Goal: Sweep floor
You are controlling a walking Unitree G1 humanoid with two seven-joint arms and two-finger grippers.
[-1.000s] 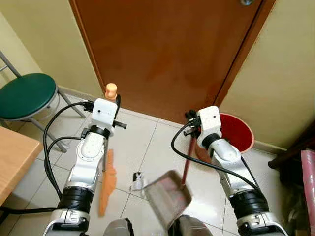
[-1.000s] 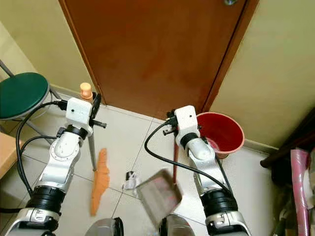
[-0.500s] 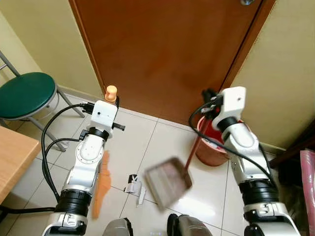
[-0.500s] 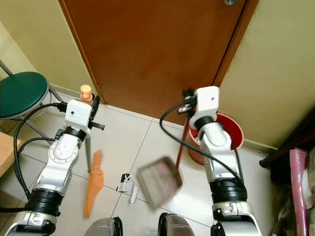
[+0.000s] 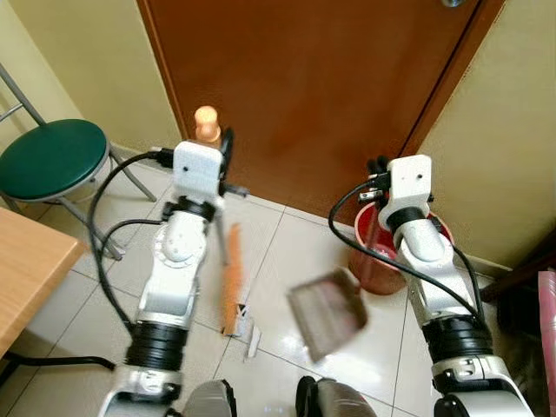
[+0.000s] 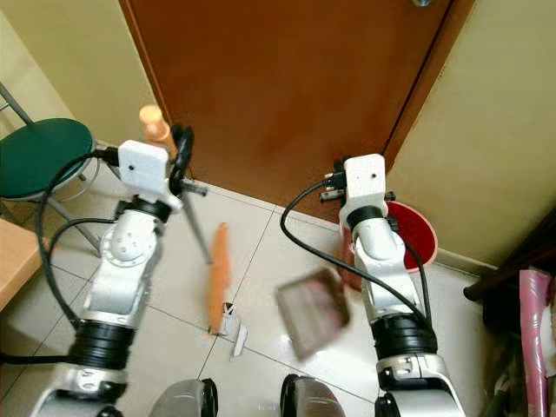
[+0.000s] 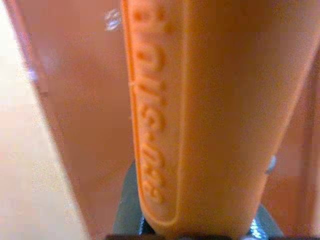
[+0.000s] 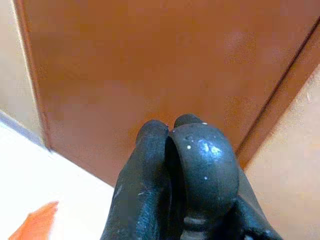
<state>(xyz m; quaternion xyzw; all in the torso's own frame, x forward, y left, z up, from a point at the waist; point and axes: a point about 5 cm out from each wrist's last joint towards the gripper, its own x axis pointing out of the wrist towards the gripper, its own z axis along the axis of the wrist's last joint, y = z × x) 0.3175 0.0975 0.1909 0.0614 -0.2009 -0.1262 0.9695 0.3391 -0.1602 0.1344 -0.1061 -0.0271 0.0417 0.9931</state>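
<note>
Just beside dustpan [image 5: 326, 310], red bucket [image 5: 382, 256]

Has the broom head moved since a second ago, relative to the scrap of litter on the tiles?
Yes. The broom head has swung to the robot's right, from well left of the litter to its tip touching it.

left gripper [image 6: 180, 161] clamped on the broom [image 6: 217, 276] handle near its orange cap, handle tilted, orange bristle head down on the tile floor [image 6: 261, 261]. paper scraps [image 6: 232, 328] touching the bristle tip. right gripper [image 6: 332, 184] grips the dustpan [image 6: 311, 311] handle; pan is blurred, just beside the scraps. red bucket [image 6: 415, 233] behind right arm, by the brown door [image 6: 287, 87]. green stool [image 6: 39, 156] far left.
</note>
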